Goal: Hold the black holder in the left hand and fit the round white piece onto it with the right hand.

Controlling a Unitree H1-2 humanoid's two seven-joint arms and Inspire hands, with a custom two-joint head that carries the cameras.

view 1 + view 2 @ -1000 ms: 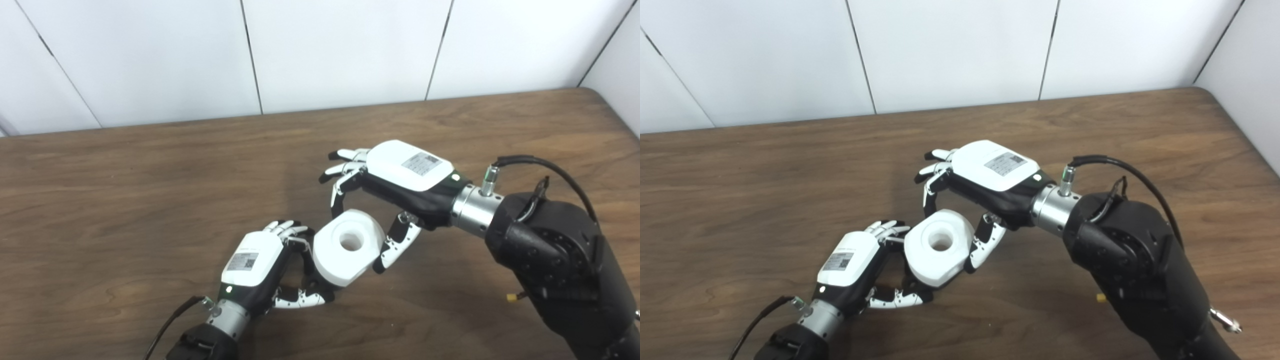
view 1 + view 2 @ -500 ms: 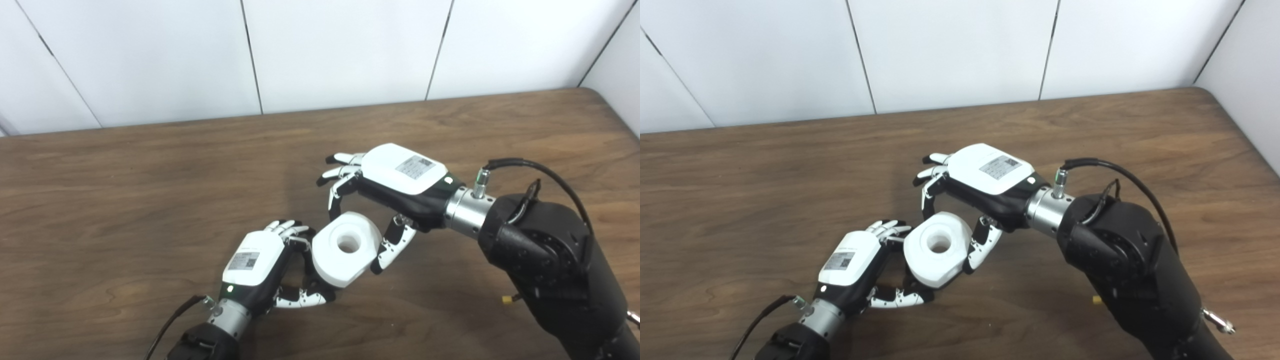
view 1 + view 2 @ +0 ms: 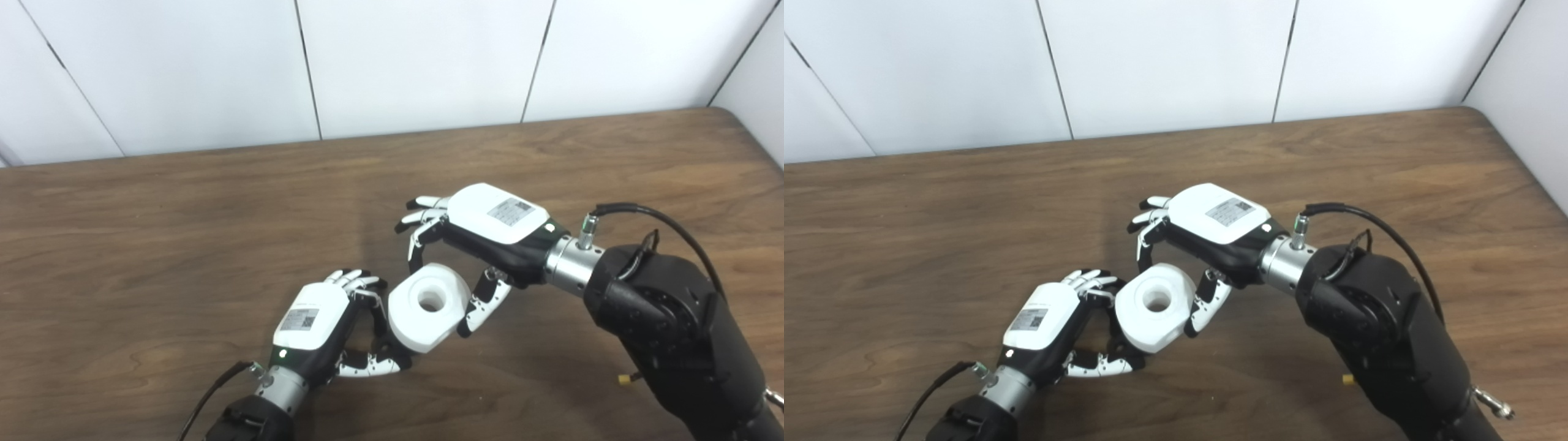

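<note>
The round white piece [image 3: 429,307], a thick ring with a centre hole, is low over the wooden table [image 3: 184,245]. My right hand [image 3: 490,223] is shut on it, fingers on its far edge and thumb on its right side. My left hand [image 3: 318,321] is just left of it, its fingers and thumb curled under and against the piece's left side. The black holder is almost wholly hidden by the white piece and the left hand; only dark bits show between the left hand's fingers and thumb. Both hands also show in the right eye view, left [image 3: 1044,324] and right [image 3: 1216,223].
The table's back edge meets a white panelled wall [image 3: 398,61]. The table's right corner [image 3: 735,122] is at the far right. My bulky black right forearm [image 3: 667,318] lies over the table's right front.
My right hand has come down a little and nearer with the white piece, pressing it closer to the left hand. The left hand has stayed in place.
</note>
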